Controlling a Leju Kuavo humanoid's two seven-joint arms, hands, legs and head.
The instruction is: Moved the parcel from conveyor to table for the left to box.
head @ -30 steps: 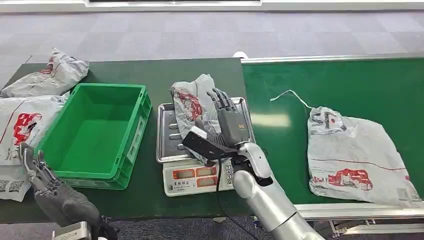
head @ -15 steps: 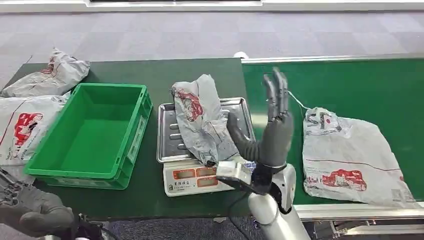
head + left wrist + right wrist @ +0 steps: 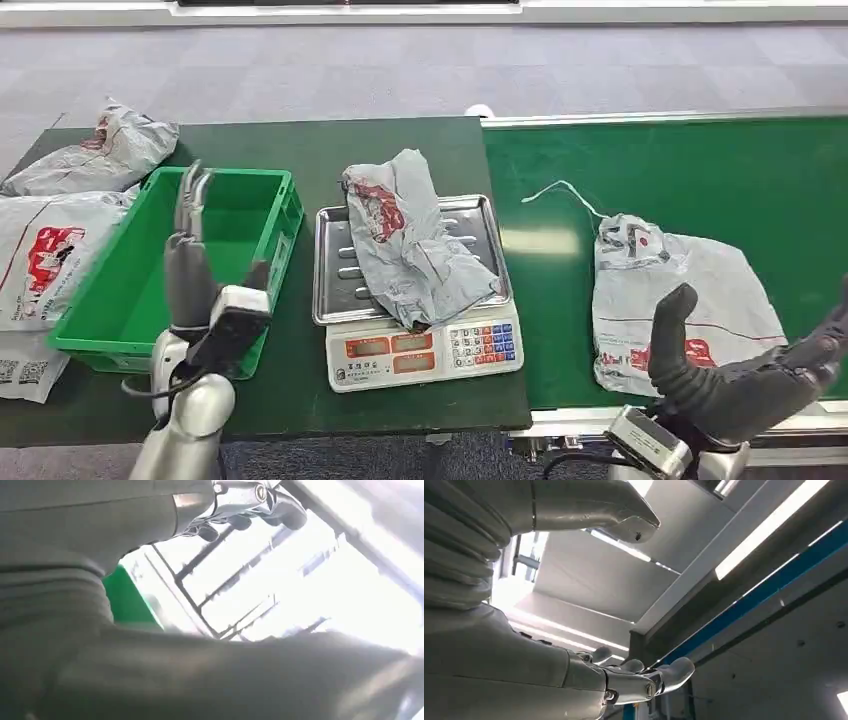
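Table [image 3: 300,140] beside conveyor [image 3: 700,160], carpet beyond.

Grey parcel [image 3: 415,240] with red print, green box [image 3: 190,262], dark green table [image 3: 330,150], silver scale tray [image 3: 335,270]

Grey carpet floor [image 3: 400,70]; ceiling light strip [image 3: 769,527]

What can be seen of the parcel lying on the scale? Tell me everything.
The parcel is a grey, crinkled plastic mailing bag with a red printed picture near its far end. It lies crumpled lengthwise across the scale's metal tray, its near end hanging just over the tray's front edge above the display. Neither hand touches it.
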